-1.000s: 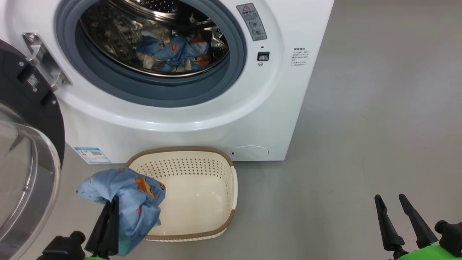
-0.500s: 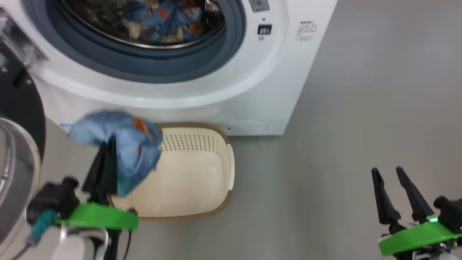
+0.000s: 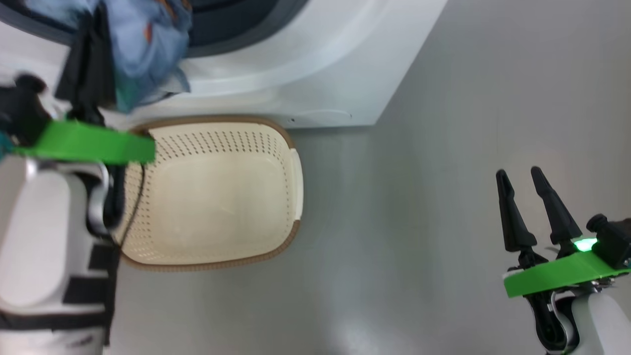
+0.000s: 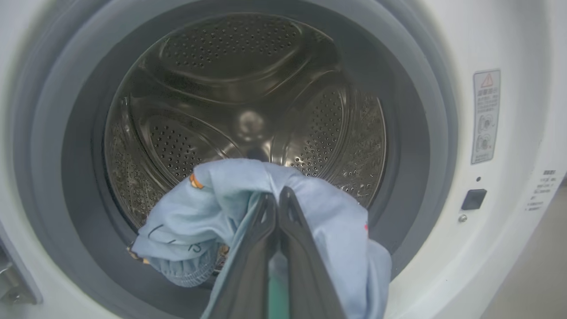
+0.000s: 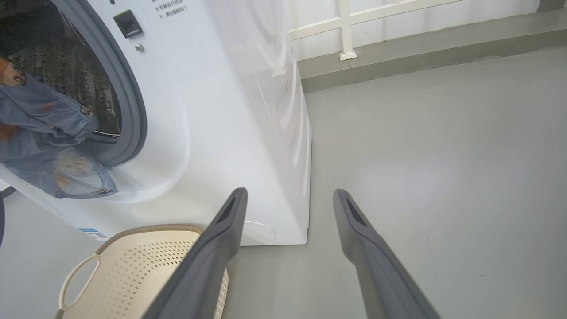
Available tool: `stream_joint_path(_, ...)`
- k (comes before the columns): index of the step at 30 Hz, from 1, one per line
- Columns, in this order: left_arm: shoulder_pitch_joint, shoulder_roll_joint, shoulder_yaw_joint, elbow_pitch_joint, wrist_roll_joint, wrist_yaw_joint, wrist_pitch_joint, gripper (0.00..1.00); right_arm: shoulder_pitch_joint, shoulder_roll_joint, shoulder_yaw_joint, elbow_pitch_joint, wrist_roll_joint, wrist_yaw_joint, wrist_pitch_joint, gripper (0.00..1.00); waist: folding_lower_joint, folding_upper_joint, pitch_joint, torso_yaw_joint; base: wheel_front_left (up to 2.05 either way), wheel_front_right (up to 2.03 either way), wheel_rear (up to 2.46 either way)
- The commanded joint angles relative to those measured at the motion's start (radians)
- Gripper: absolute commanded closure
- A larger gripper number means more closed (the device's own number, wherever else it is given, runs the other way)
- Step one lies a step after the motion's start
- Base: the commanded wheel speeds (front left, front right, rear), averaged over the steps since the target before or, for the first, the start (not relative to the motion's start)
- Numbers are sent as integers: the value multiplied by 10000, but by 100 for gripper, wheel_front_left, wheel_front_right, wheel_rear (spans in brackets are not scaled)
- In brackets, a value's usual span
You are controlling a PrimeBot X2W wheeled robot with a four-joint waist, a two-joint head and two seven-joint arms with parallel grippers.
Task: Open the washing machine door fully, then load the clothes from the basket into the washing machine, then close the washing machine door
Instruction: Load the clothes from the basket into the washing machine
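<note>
The clothes [image 4: 186,212], a soft light blue bundle with small orange prints, are hanging pinched between the two long dark fingers of the left pincer [image 4: 277,198], which is squeezing shut on the cloth. The cloth is drooping in floppy folds down both sides of the fingers, because it is soft and has no shape of its own. Straight ahead of this pincer the round mouth of the washing machine [image 4: 514,248] is gaping, so the bundle is being held right at the hole, ready, I think, to go inside. Past the fingertips the drum [image 4: 248,79] is shining: steel, with lots of tiny holes and smooth bumps. A thick grey rubber ring [image 4: 44,150] is running around it. Below and behind the left pincer the basket [image 3: 217,197] is sitting on the floor [image 3: 419,222], close to the machine's white front. It is cream plastic with rows of little holes and a brown woven-look rim, and the part I can see is looking bare. Well off to the side, the right pincer [image 3: 518,172] is hovering over the smooth grey floor with its fingers spread wide, holding nothing.
</note>
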Motion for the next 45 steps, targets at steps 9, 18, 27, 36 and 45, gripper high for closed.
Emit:
stream_joint_path(9,-2867,669,137,2445,-356,-15,-61,100,-507,244,444,-317,130,16,-48,0,0,0,1285,-785,0,0,0)
stream_joint_path(18,-4784,846,-14,5055,-166,-15,-61,100,-754,388,684,-289,157,16,-48,0,0,0,1681,-1041,0,0,0)
stream_joint_path(27,-6093,857,492,4544,633,18,-61,100,-926,429,830,-299,184,16,-48,0,0,0,1945,-1102,0,0,0)
stream_joint_path(36,-5817,565,1175,3377,1293,1,-61,0,-1113,446,951,-293,200,16,-48,0,0,0,2092,-1108,0,0,0)
stream_joint_path(45,-5417,529,1305,4309,1356,-12,-61,0,-1086,389,941,-313,204,16,-48,0,0,0,2026,-1000,0,0,0)
